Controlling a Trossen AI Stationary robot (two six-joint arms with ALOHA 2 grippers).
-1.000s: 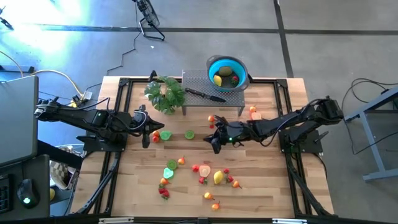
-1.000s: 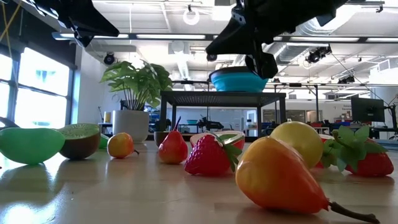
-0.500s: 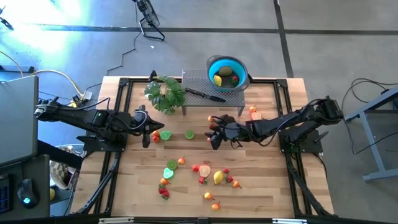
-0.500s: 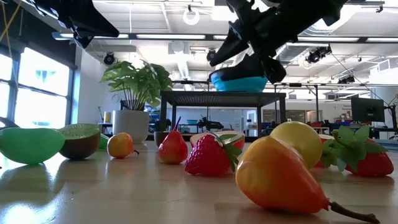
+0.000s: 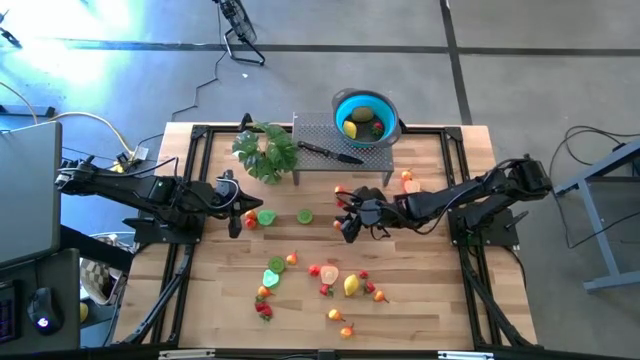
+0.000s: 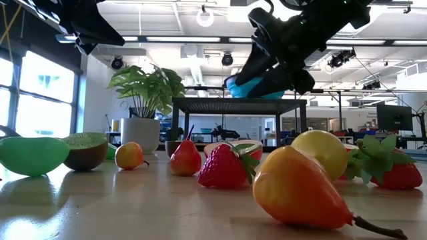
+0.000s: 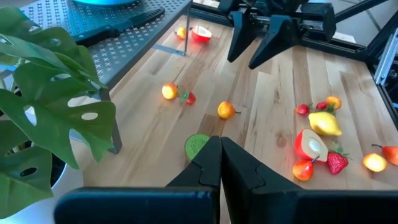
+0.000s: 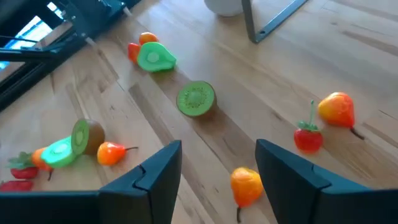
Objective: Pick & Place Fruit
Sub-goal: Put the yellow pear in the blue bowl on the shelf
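Two dark fingers of the right gripper (image 8: 217,171) stand apart and empty above the wooden table (image 5: 420,300), just over a small orange plastic fruit (image 8: 246,185) with a red cherry-tomato toy (image 8: 308,138) beside it. A good pick, I judge, means lowering straight down to straddle the orange piece, whose stem and long axis run roughly along the fingers' reach. The left gripper (image 7: 220,163) waits clenched near the leafy green plant (image 5: 266,150).

Small toy fruit (image 5: 345,285) lie scattered across the wooden tabletop, none held.
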